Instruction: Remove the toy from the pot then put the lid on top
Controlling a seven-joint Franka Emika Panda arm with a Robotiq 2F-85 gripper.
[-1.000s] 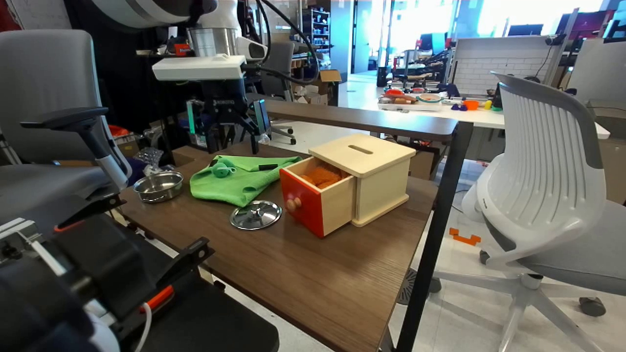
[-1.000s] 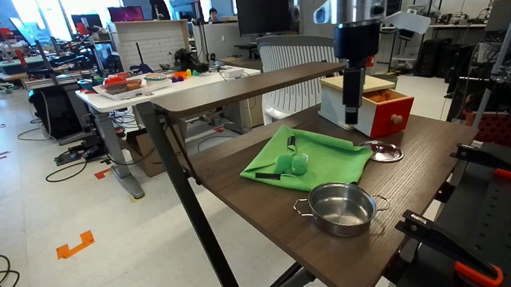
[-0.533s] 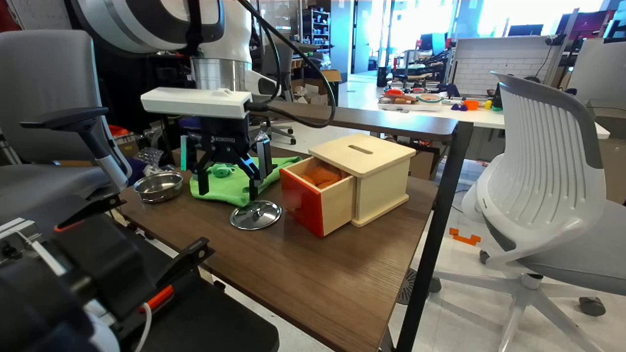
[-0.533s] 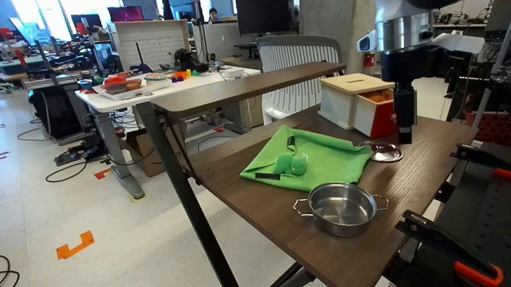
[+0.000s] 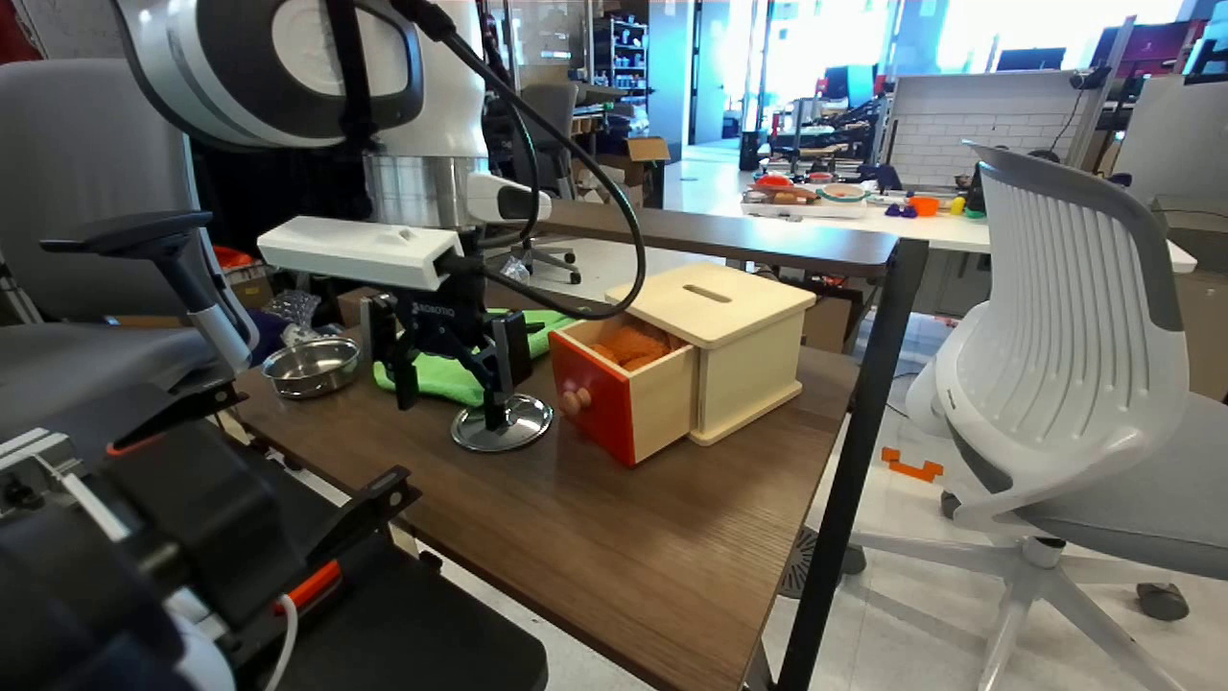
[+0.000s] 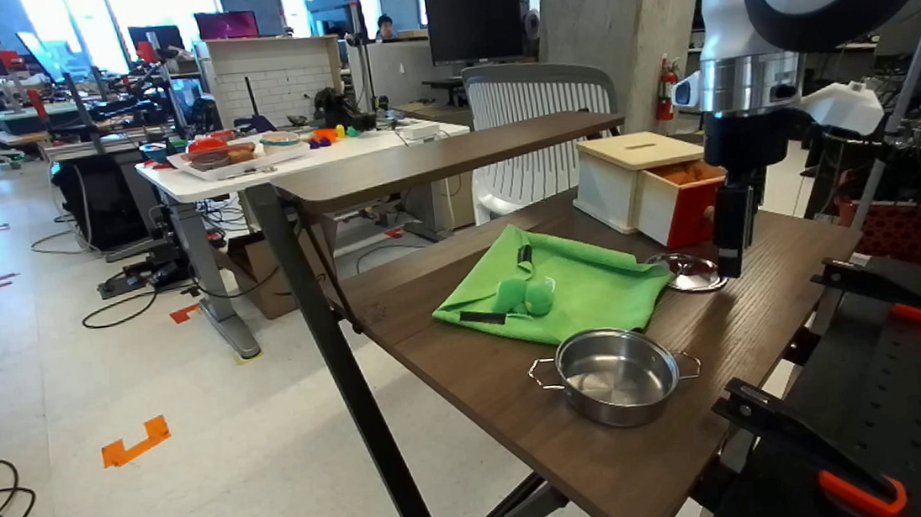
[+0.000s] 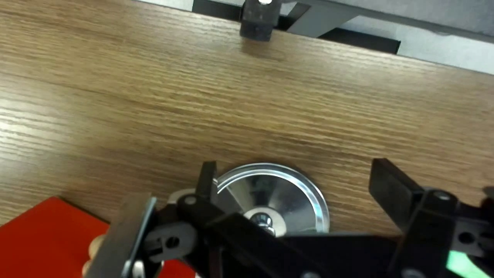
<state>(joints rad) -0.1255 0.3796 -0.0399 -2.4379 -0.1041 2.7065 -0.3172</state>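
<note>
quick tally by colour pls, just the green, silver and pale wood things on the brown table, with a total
Green: 2 (toy, cloth)
Silver: 2 (pot, lid)
Pale wood: 1 (box, counted with its red-fronted drawer)
Total: 5

Wears white and dark grey along a rounded arm (image 5: 288, 77), with a silver collar (image 5: 417, 192) at twelve o'clock from the black gripper (image 5: 449, 408). In an exterior view, carries a white bar-shaped housing (image 5: 350, 251), trailing black cable (image 5: 640, 230) from three o'clock. Bears pale "ROBOTIQ" lettering (image 5: 434, 310) and round screw heads (image 7: 442, 195).
</note>
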